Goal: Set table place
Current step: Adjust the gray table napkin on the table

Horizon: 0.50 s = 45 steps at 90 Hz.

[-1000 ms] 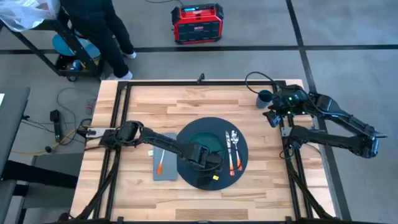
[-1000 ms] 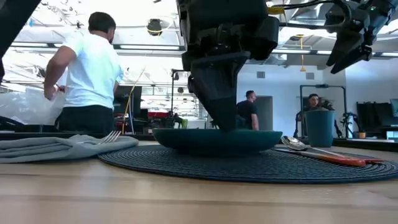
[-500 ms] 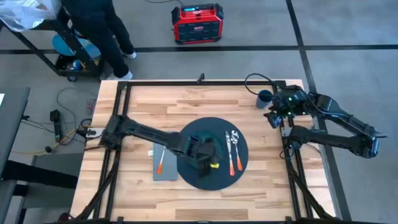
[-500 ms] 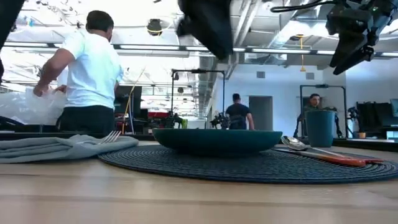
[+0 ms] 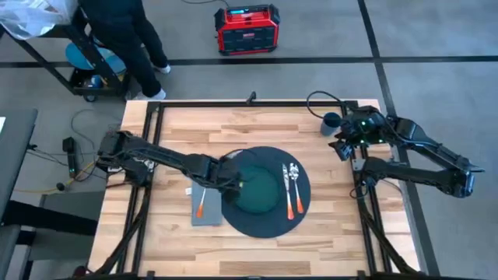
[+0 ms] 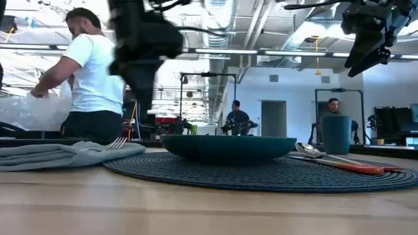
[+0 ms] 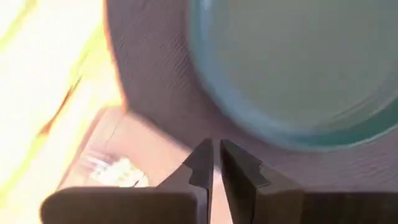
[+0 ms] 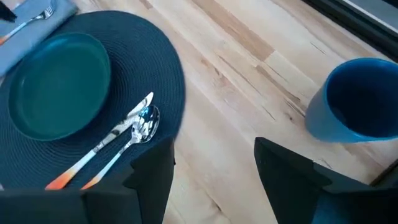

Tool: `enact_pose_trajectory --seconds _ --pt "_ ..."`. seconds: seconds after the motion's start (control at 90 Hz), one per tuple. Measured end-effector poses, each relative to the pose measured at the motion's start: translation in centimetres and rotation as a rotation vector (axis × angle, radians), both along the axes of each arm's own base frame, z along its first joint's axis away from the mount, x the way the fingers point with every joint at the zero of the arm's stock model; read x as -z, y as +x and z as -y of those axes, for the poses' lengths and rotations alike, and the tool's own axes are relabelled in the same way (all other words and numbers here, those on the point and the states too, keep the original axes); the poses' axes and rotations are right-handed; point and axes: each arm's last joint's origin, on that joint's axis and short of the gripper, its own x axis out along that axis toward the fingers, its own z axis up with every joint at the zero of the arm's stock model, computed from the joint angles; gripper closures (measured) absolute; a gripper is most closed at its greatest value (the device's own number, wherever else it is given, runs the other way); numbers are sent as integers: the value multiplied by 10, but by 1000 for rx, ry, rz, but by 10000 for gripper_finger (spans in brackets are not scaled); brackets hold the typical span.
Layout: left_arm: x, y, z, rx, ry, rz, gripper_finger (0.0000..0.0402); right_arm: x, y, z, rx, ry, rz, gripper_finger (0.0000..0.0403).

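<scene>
On the light-wood table [image 5: 179, 124] lies the round dark placemat [image 5: 268, 227], the table place. A dark green plate [image 5: 263, 190] rests flat on its middle. A knife and a spoon [image 5: 292, 190] with orange handles lie on its right part. Left of it a fork lies on a grey napkin [image 5: 204, 208]. My left gripper [image 5: 236, 183] hovers shut above the placemat's left edge, holding nothing; the left wrist view shows its fingers [image 7: 216, 165] together over the mat. My right gripper [image 5: 342, 145] waits open in the air near the table's far right, beside a blue cup [image 5: 331, 122].
The black tube frame [image 5: 233, 103] runs along the table's edges. A person [image 6: 91, 78] stands beyond the far left corner, and a red case [image 5: 247, 29] sits on the floor behind the table. Bare wood lies along the far and near sides of the placemat.
My left gripper has risen off the green plate and drawn back toward the table's left edge, and now stands over the placemat's left rim. The plate stays where it was on the placemat.
</scene>
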Motion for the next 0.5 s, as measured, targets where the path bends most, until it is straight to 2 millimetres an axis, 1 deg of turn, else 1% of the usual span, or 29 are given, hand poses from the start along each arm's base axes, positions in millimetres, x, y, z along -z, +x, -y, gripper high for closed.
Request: enact_pose_trajectory --seconds 0.089,0.189,0.289,0.4,0.5 --pt "-3 -23 -4 -75 -30 51 401 0 0 0 0 1 0 194" --pt "-2 -49 -10 -185 -43 76 402 0 1 0 0 -3 7 194" --pt "-5 -69 -15 -268 -72 142 401 0 0 0 0 -3 7 194" --pt "4 -84 -17 -316 -125 127 401 -1 1 0 1 -3 8 194" --pt "12 -86 -16 -317 -194 143 401 0 1 0 3 -1 8 194"
